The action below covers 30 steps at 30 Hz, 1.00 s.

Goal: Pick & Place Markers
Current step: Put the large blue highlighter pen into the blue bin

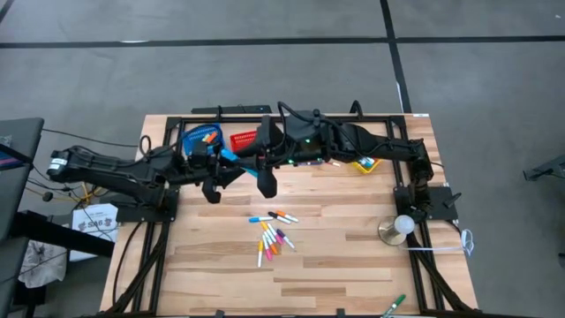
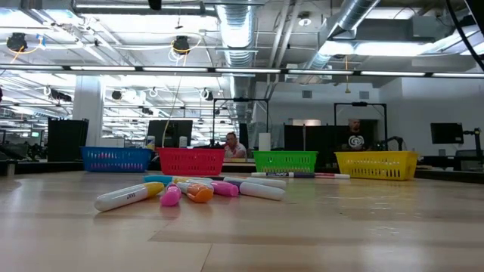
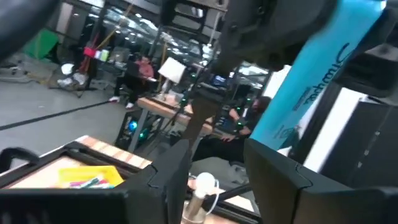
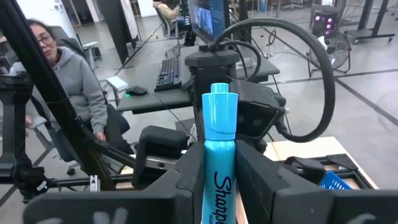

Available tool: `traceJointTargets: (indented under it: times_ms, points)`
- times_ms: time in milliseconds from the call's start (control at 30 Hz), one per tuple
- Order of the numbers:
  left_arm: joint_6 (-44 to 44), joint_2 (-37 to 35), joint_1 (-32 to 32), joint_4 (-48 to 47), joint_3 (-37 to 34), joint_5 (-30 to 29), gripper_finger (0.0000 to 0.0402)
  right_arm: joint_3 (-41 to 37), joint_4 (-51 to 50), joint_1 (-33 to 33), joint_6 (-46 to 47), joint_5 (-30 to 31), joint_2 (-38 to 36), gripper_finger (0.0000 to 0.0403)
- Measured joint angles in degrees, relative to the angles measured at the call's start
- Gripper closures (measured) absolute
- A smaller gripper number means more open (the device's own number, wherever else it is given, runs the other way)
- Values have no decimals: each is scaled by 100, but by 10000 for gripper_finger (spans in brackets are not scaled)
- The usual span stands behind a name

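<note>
Jaws of the left gripper (image 3: 217,171) first: spread apart, pinching nothing, up off the desk (image 1: 335,265) near its back middle. Just beside one of those fingers, outside the gap, a light blue marker (image 4: 217,130) slanting across the left wrist view; touching that finger or not, cannot tell.

Seen from above, long axis running left to right with a slight slant, capped end toward the left arm. Lies lengthwise in the jaws of the right gripper (image 4: 214,165), pinched at the barrel between both fingers. Cap and upper barrel stick out past the fingertips, pointing straight ahead along the fingers. Both grippers close together, nearly tip to tip, in front of the baskets.

Nearer the front, in the middle of the desk: loose markers (image 1: 274,234) lying flat on the wood in a cluster, well apart from both grippers. Most with long axes slanting front to back, a few at the far side of the cluster running crosswise. Lone green marker (image 1: 393,306) at the front edge, toward the right.

Along the back, left to right: blue basket (image 2: 116,159), red basket (image 2: 190,161), green basket (image 2: 285,161), yellow basket (image 2: 376,164).
</note>
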Motion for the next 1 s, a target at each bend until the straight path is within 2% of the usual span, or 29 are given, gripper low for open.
traceJointTargets:
  times_ms: [233,567,1000]
  points:
    - [824,147,-129,289,-2,538,225,0,-102,5,3,0,0,335]
    - [1739,184,-195,663,-2,330,206,0,-136,42,41,-17,0,335]
    - [1877,809,-160,1739,-2,316,209,0,-116,40,41,-15,2,335]
